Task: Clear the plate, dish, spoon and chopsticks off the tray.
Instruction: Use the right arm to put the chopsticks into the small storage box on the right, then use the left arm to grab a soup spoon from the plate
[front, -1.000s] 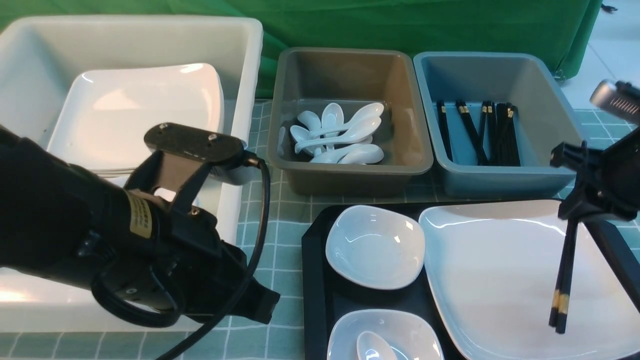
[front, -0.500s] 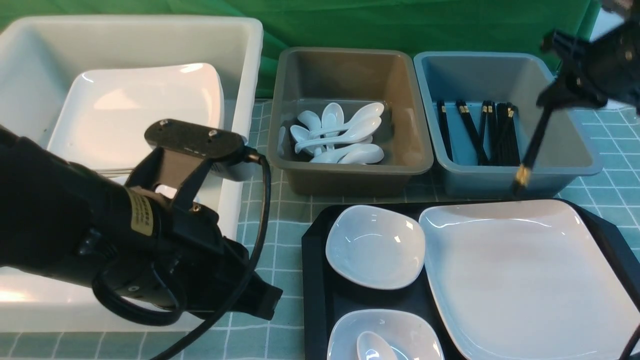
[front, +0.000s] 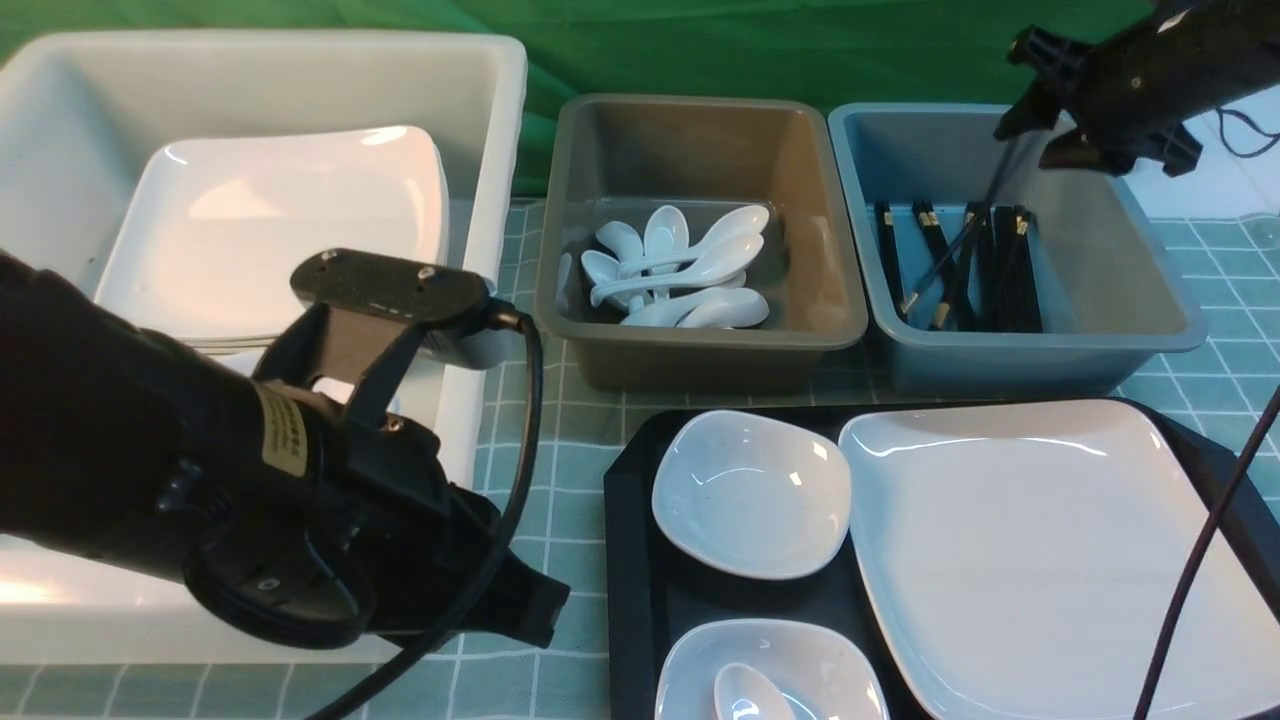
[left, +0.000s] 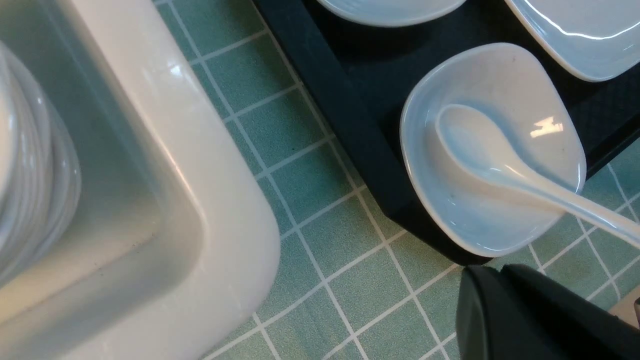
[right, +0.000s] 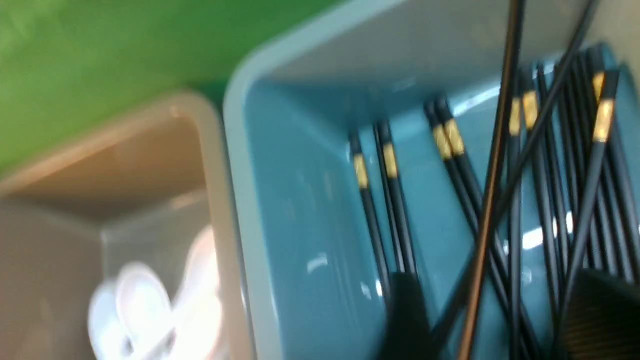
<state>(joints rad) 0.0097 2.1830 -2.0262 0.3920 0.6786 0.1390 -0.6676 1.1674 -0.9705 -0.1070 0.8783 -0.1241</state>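
The black tray (front: 625, 560) holds the large white plate (front: 1040, 560), an empty small dish (front: 750, 495) and a second dish (front: 790, 650) with the white spoon (front: 745, 695) in it. My right gripper (front: 1020, 100) hangs open over the blue-grey tub (front: 1040, 355). The black chopsticks (front: 960, 245) slant loose from between its fingers down into that tub, ends among the others there; the right wrist view shows them (right: 492, 175) free between the spread fingers (right: 405, 310). My left gripper (left: 480, 272) is shut and empty, just off the tray's (left: 350, 125) corner near the spoon (left: 480, 150).
A big white tub (front: 480, 100) on the left holds stacked plates. The grey-brown tub (front: 700, 350) holds several spoons. A dark cable (front: 1200, 540) crosses above the plate's right side. Green checked cloth covers the table.
My right gripper carried the chopsticks from above the plate up and back over the blue-grey tub, then opened; the chopsticks now drop into the tub. The left arm has stayed put.
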